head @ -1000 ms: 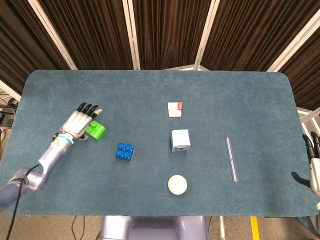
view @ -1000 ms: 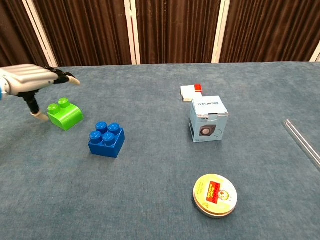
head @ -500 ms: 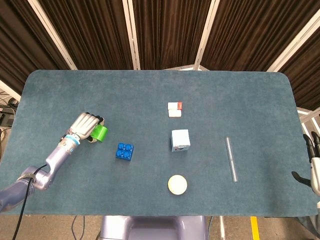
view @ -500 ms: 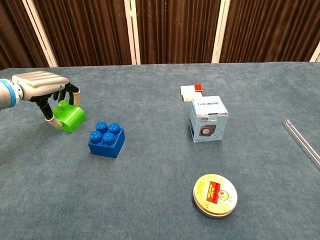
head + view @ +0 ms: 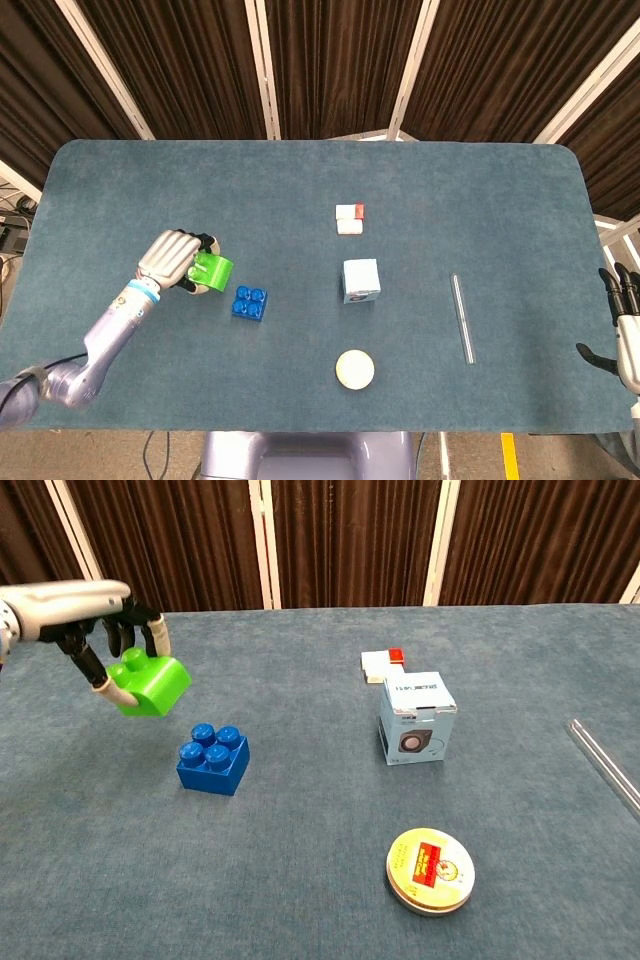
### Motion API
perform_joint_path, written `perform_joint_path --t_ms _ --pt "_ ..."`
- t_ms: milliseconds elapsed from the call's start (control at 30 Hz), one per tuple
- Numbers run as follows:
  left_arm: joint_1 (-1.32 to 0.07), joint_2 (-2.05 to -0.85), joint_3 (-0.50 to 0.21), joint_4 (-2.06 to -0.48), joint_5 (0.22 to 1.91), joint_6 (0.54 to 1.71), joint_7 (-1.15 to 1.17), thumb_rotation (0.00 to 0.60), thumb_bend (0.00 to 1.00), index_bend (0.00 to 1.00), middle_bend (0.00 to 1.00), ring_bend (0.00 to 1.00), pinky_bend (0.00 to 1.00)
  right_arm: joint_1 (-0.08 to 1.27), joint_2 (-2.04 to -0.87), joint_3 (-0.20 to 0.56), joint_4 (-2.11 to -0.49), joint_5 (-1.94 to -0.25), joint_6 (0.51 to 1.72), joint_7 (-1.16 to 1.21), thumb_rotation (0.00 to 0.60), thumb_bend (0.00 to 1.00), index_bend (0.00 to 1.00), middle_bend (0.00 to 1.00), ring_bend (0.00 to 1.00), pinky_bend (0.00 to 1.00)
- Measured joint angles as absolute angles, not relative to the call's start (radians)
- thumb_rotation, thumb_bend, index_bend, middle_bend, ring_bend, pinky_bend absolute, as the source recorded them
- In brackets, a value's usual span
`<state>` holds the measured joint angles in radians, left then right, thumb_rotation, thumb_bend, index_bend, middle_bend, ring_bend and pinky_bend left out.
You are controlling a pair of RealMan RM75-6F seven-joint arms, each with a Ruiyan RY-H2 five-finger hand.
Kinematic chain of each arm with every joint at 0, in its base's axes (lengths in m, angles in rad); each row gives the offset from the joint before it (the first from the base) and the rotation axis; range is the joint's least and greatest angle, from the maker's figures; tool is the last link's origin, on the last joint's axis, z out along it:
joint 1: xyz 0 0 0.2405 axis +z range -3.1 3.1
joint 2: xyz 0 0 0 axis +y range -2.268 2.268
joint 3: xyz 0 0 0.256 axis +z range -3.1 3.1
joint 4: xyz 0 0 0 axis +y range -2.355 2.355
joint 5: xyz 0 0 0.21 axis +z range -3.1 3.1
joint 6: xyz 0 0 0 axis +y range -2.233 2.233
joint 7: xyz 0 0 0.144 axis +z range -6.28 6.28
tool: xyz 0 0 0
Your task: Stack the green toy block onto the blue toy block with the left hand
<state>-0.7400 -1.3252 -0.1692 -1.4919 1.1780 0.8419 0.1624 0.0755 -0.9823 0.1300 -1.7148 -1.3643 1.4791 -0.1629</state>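
My left hand [image 5: 172, 258] [image 5: 85, 610] holds the green toy block [image 5: 212, 271] [image 5: 152, 683] lifted off the table, fingers and thumb gripping it from opposite sides. The blue toy block [image 5: 249, 302] [image 5: 213, 759] sits on the teal table, just right of and below the green one, studs up. The green block hangs up and to the left of it, not touching. My right hand [image 5: 622, 330] shows only at the far right edge of the head view, fingers apart, holding nothing.
A white and red small box [image 5: 350, 218] [image 5: 380, 663] lies at centre back. A white-blue carton [image 5: 361, 281] [image 5: 416, 718] stands in front of it. A round tin [image 5: 354, 369] [image 5: 429, 870] lies near the front. A clear rod [image 5: 462, 317] [image 5: 605, 763] lies to the right.
My left hand closed on the green block, lifted it off the table and carried it right toward the blue block. The right hand stayed put.
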Motion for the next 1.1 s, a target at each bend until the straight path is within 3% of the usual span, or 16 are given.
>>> perform_joint_path --t_ms 133,267,733,1100 --pt "-0.732 -1.240 -0.188 -1.691 1.079 0.881 0.293 0.600 0.00 0.61 0.53 0.44 0.40 0.071 -0.974 0.129 -1.723 -1.379 1.490 -0.140 0.600 0.00 0.00 0.00 0.00 0.00" --pt "-0.746 -1.212 -0.193 -1.776 0.983 0.911 0.428 0.600 0.00 0.61 0.53 0.45 0.40 0.065 -0.964 0.130 -1.728 -1.390 1.505 -0.118 0.600 0.00 0.00 0.00 0.00 0.00" --pt "-0.878 -1.353 -0.170 -1.837 0.637 1.057 0.739 0.600 0.00 0.61 0.53 0.45 0.40 0.054 -0.945 0.133 -1.720 -1.397 1.517 -0.061 0.600 0.00 0.00 0.00 0.00 0.00" --pt "-0.931 -1.419 -0.140 -1.829 0.563 1.091 0.814 0.600 0.00 0.61 0.53 0.45 0.40 0.056 -0.941 0.131 -1.714 -1.402 1.508 -0.040 0.600 0.00 0.00 0.00 0.00 0.00"
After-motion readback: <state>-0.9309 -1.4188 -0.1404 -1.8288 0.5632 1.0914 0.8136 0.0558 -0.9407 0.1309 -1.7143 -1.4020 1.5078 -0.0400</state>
